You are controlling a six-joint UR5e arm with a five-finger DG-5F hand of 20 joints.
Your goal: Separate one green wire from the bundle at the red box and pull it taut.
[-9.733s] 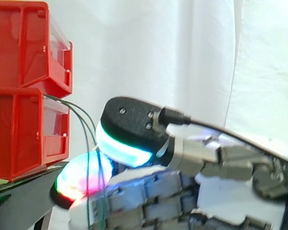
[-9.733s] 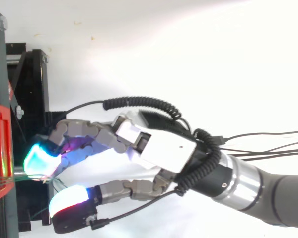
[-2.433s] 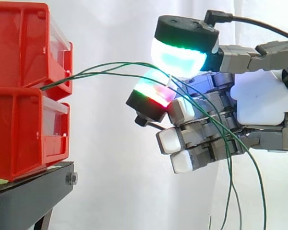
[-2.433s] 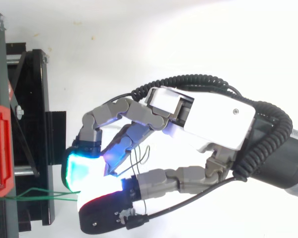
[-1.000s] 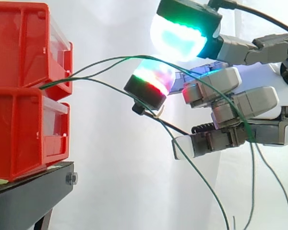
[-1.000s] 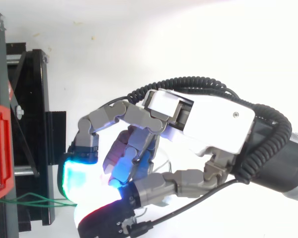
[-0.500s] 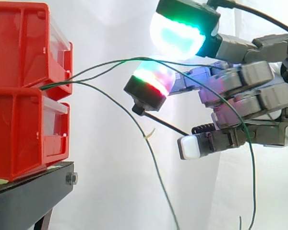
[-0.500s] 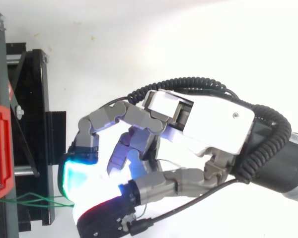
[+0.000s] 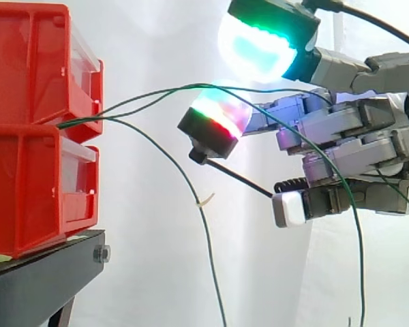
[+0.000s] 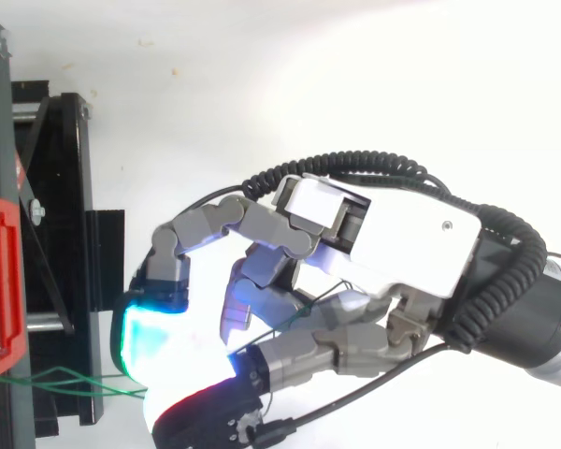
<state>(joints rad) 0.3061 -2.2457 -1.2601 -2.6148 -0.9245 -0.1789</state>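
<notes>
Two red bins [image 9: 34, 129] are stacked at the left on a black stand [image 9: 48, 272], in front of a white curtain [image 9: 157, 41]. A bundle of green wires [image 9: 191, 86] comes out from between the bins. One loose wire [image 9: 157, 146], carrying a small white tag [image 9: 204, 199], droops down and to the right, apart from the hand. The other wires arch up to the right, pass through the gap between a cyan-glowing pad [image 9: 259, 48] and a red-and-green pad [image 9: 218, 116], then drape over the fingers and hang down. The hand [image 9: 354, 136] is at the right, its fingers stretched loosely towards the bins and held close together.
</notes>
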